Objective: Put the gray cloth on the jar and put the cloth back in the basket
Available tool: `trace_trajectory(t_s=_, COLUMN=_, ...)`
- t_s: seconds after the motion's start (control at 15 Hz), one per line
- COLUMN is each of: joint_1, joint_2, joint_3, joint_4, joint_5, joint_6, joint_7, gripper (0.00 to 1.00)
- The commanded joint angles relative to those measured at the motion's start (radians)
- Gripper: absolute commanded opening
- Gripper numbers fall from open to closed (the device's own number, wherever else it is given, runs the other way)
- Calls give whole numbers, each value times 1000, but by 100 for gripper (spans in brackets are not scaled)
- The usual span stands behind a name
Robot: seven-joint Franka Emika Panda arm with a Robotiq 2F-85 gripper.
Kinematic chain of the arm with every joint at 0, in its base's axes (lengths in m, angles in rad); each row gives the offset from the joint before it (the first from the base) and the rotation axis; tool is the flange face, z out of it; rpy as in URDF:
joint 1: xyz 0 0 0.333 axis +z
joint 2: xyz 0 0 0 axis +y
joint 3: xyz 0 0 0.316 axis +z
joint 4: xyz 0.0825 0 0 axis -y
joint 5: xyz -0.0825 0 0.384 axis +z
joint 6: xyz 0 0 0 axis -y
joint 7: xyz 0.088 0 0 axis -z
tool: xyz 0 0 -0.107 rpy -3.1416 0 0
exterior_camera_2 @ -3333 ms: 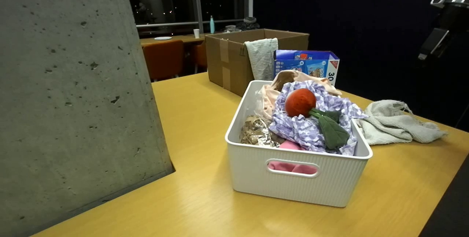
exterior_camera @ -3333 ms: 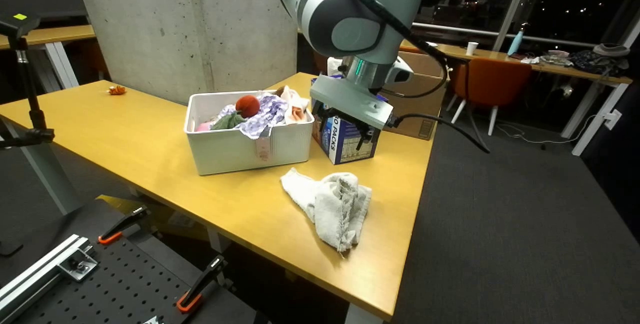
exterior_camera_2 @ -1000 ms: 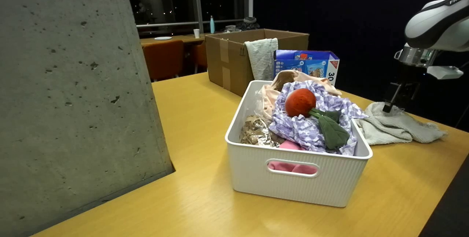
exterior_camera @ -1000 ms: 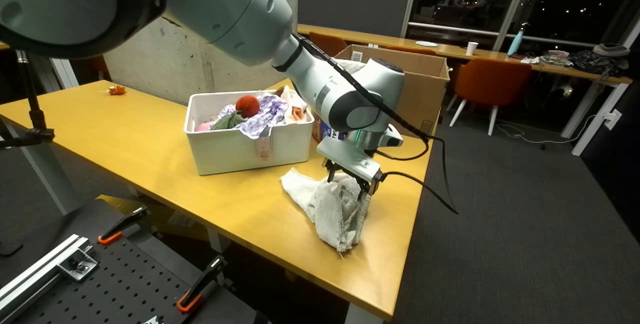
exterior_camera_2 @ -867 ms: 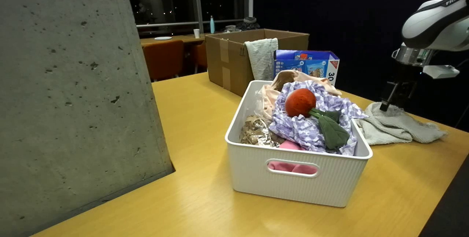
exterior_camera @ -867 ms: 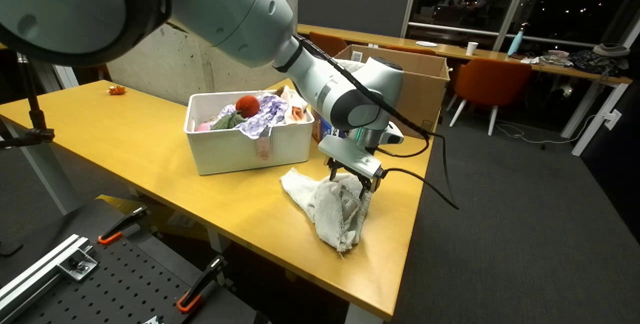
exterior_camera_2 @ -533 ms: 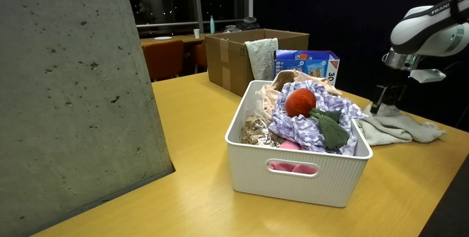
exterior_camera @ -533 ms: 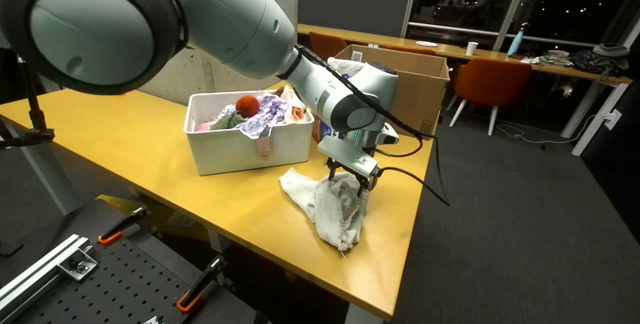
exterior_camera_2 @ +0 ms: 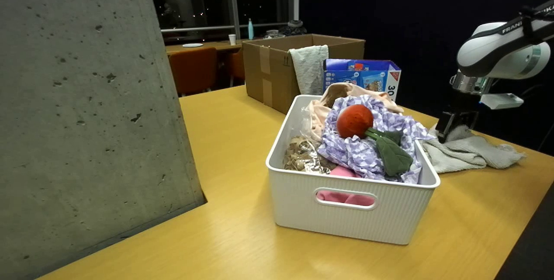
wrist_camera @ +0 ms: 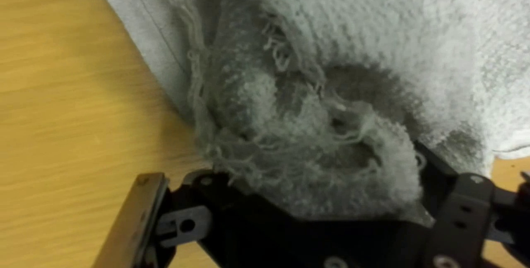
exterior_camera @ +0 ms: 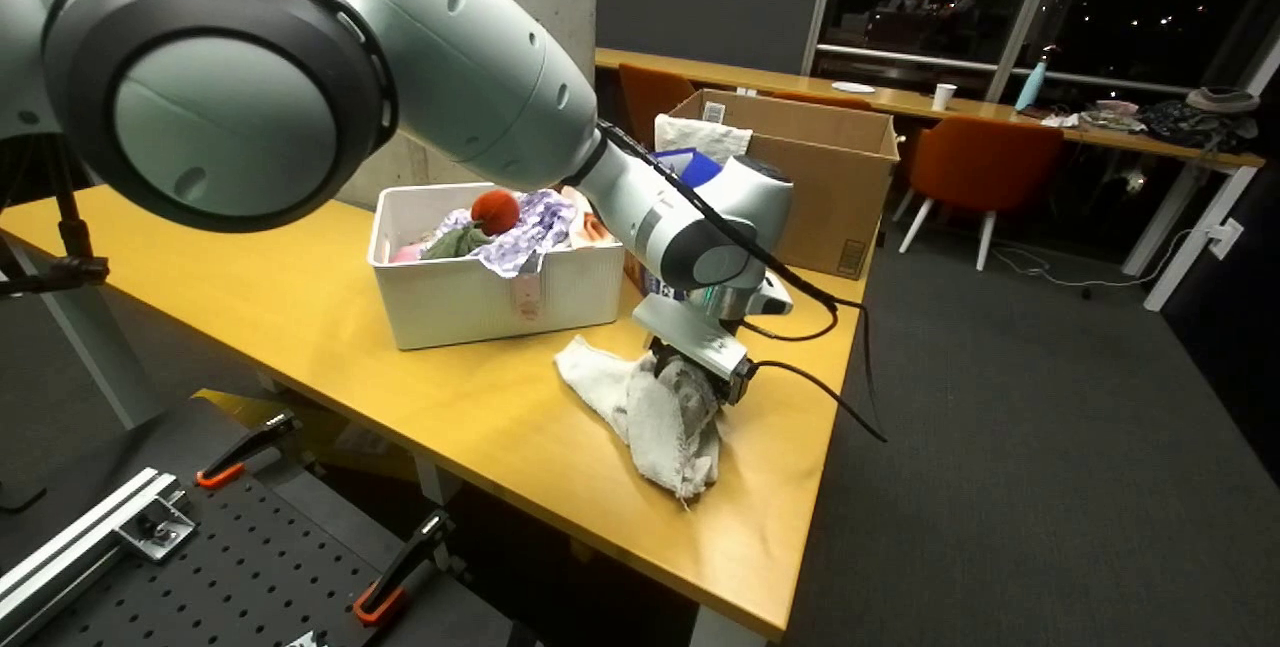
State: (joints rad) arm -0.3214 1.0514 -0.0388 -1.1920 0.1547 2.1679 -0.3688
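The Franka Emika Panda arm (exterior_camera: 460, 57) is spanning the tabletop (exterior_camera: 300, 307) from the left; in an exterior view its white lettering (exterior_camera_2: 513, 27) is reading "FRAN" before a black strap (exterior_camera_2: 528, 29). The white plastic basket (exterior_camera: 480, 312) is standing back from the front edge and is containing an orange plush vegetable (exterior_camera: 495, 212) and purple-checked crumpled wrapping (exterior_camera: 540, 224). A pale patch (exterior_camera: 527, 297) on its long wall is carrying reddish print, too faint to read. To the right, the gray cloth (exterior_camera: 650, 422) is lying bunched on the tabletop between the basket and the near right corner. The gripper (exterior_camera: 690, 377) is pointing down onto this cloth; in the wrist view its fingers (wrist_camera: 472, 193) are standing wide apart, with a frayed fold bulging between them and hiding the tips. Beyond the gripper, a blue snack box (exterior_camera_2: 352, 76) is standing; in an exterior view its white panel (exterior_camera_2: 391, 82) is displaying "30" sideways, the finer print being illegible. Farther right, a brown cardboard box (exterior_camera: 830, 207) is standing by the right edge, with an off-white towel (exterior_camera: 703, 137) hanging over its rim. It is bearing two printed up-arrows (exterior_camera_2: 285, 60) and an unreadable white label (exterior_camera: 713, 112).
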Motion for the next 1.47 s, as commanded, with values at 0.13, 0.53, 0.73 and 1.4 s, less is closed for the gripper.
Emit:
trace_trajectory(t_s=0.13, joint_1=-7, joint_2=-35, joint_3=6, joint_4=-36, joint_5=-16, joint_6=8, joint_7=43, gripper=100)
trace_trajectory(t_s=0.53, joint_1=-10, joint_2=-61, joint_3=5, joint_4=-78, joint_5=-7, joint_6=9, joint_7=75, gripper=65)
trace_trajectory(t_s=0.73, joint_1=-11, joint_2=-98, joint_3=-2, joint_4=-129, joint_5=-4, joint_6=11, joint_7=103, gripper=42)
trace_trajectory(t_s=1.4, joint_1=56, joint_2=-327, joint_3=-51, joint_4=-344, joint_5=-43, joint_6=4, joint_7=234, gripper=25)
